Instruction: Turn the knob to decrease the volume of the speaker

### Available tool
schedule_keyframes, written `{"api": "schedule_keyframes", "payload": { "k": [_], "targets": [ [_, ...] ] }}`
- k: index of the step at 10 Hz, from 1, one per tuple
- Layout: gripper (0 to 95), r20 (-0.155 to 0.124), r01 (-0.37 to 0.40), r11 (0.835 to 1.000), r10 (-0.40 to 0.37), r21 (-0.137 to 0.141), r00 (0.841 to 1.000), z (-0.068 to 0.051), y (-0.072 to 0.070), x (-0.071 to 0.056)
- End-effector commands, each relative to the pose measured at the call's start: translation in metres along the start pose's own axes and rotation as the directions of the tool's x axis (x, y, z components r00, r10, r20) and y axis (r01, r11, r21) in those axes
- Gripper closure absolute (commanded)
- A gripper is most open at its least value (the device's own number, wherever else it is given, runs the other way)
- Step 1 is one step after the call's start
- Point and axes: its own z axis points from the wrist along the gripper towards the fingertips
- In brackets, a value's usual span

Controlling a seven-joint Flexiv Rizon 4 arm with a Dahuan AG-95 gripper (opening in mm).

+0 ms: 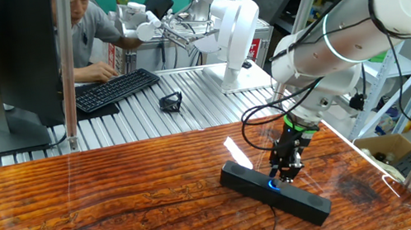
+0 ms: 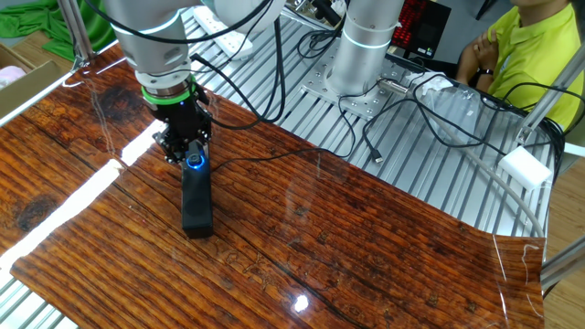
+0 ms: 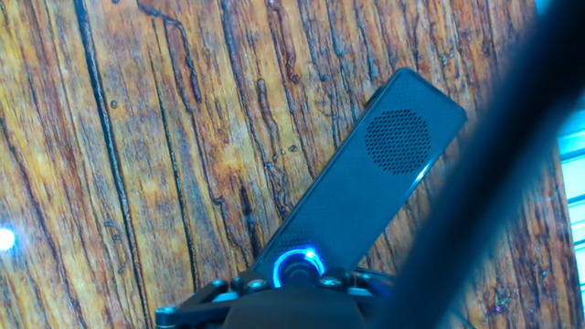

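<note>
Though lit, knob point(image 3: 298, 266) unlabeled

You see a matte-black speaker point(image 3: 366, 196) with a dotted grille and a knob point(image 3: 298, 266) ringed in glowing blue. Your bench point(image 1: 120, 204) is reddish-brown wood with dark wavy grain.

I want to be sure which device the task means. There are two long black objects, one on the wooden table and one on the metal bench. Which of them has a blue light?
The speaker on the wooden table, under the gripper: its knob glows blue. The keyboard shows no light.
</note>
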Motion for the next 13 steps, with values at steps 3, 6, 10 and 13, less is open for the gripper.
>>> {"api": "schedule_keyframes", "payload": {
  "k": [3,6,10,13],
  "targets": [
    [57.0,0.001,0.012,1.000,-0.012,0.002,1.000,0.0016,0.0016,-0.0006],
    [57.0,0.006,0.028,1.000,-0.028,0.004,1.000,0.0016,0.0016,-0.0006],
    [76.0,0.010,0.044,0.999,-0.044,0.004,0.999,0.0016,0.0016,-0.0007],
    [76.0,0.010,0.046,0.999,-0.046,0.008,0.999,0.0017,0.0015,-0.0007]
  ]
}}
